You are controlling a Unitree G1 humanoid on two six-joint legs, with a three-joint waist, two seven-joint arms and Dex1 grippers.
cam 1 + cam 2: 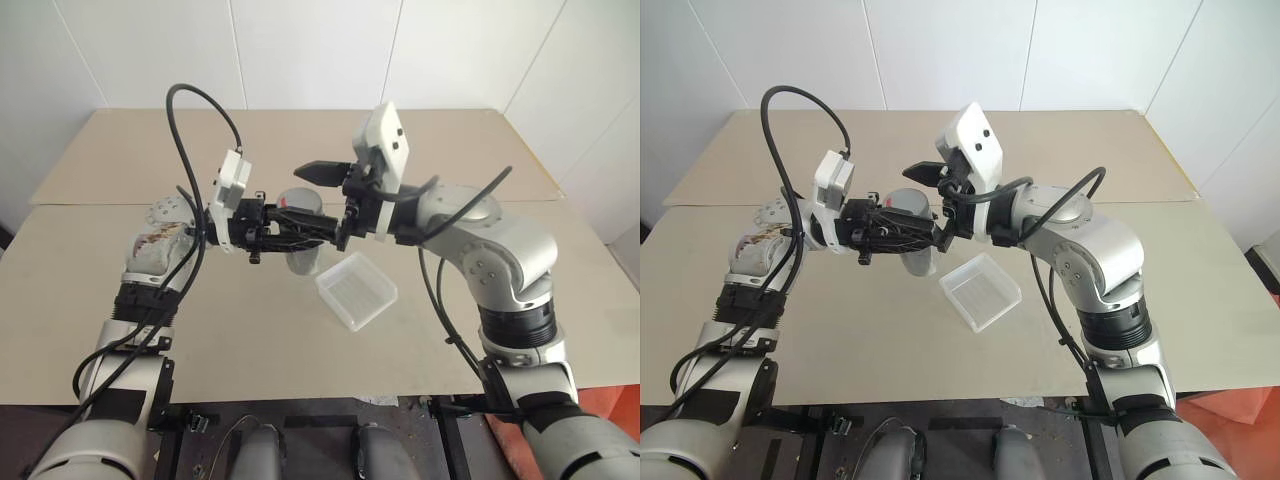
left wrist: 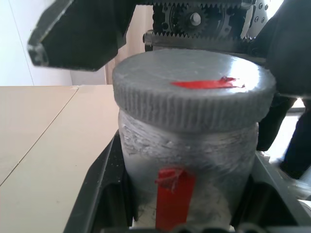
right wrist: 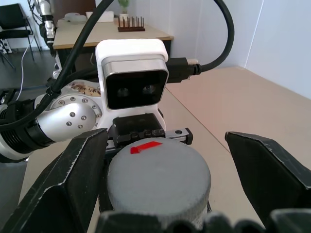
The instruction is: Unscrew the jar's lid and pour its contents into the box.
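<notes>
We see the jar (image 2: 187, 165) between the left gripper's (image 1: 312, 232) fingers, raised above the table (image 1: 250, 330), the lid (image 2: 194, 94) on it. The right gripper (image 3: 160, 170) faces it from the right, one finger on either side of the lid. The box (image 1: 356, 290) lies on the table below, slightly right of the jar.

The jar (image 2: 187, 160), clamped between the left claw's (image 1: 300, 235) matt black plastic fingers (image 2: 102, 194), has a clear wall scuffed and cloudy, with a glossy red tape strip (image 2: 174, 194) on its side. Its lid (image 2: 194, 90), between the right claw's (image 3: 160, 194) spread matt black fingers (image 3: 68, 179), looks dull grey with a finely ribbed edge. Below the claws, the box (image 1: 356, 290) is translucent white plastic, ribbed inside, on a matt beige table (image 1: 450, 150)
</notes>
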